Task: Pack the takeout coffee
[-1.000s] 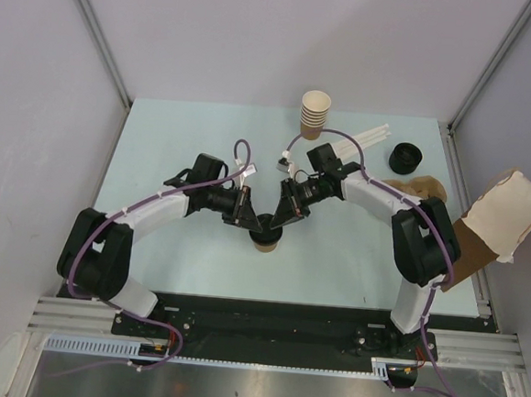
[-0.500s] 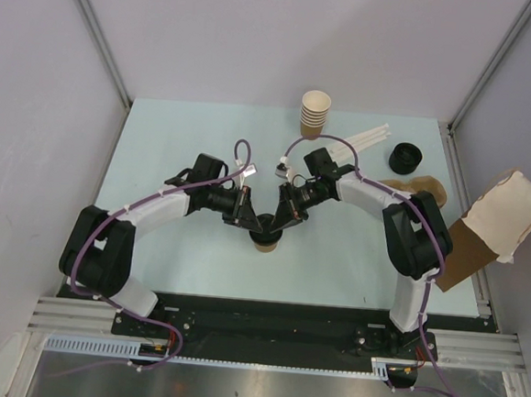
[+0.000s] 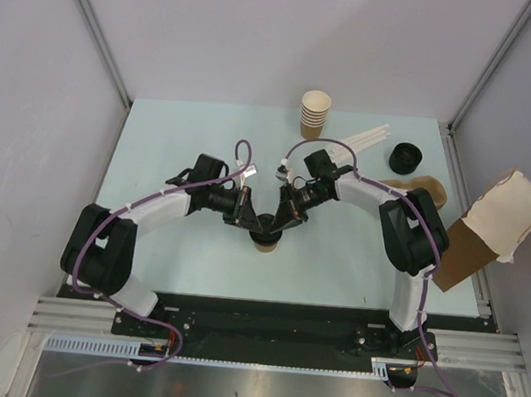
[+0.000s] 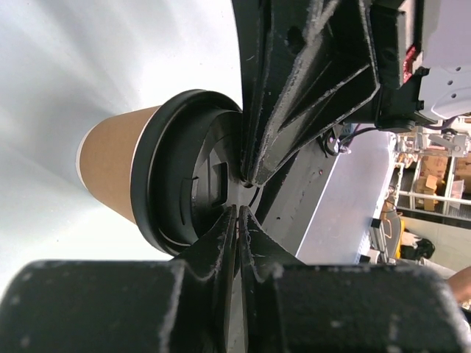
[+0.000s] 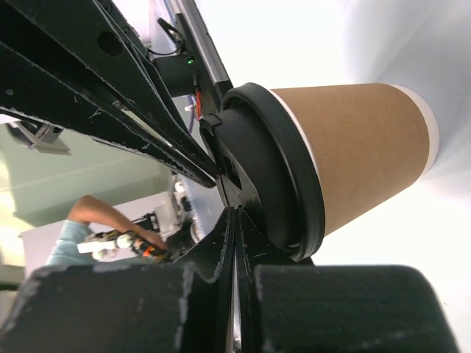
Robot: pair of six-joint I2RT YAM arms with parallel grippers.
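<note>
Standing upright near the middle of the pale blue-green table, the small tan-brown paper coffee cup carries its round black plastic lid, and both arms reach in to meet over it. The left arm's fingers come at the lid from the left and the right arm's fingers from the right. Seen from overhead, their tips sit over opposite sides of the lid, close to one another.

In the left wrist view the left arm's fingers are drawn together with only a thin seam between them and nothing clamped in it. Their tips lie at the lid's top near its middle. The right arm's fingers come in from above in that view, also pressed together to a point, just beside the left tips. The right wrist view agrees: the right arm's fingers are closed flat on each other at the lid, and the left arm's fingers taper to a point on the raised centre. Whether either pair presses on the lid cannot be told. The cup's paper wall is bare of any grip.

Toward the far edge stands a stack of lidless tan paper cups. To its right lie white sticks, a squat black round object and a brown moulded-pulp tray. A brown paper bag sits at the table's right edge.
</note>
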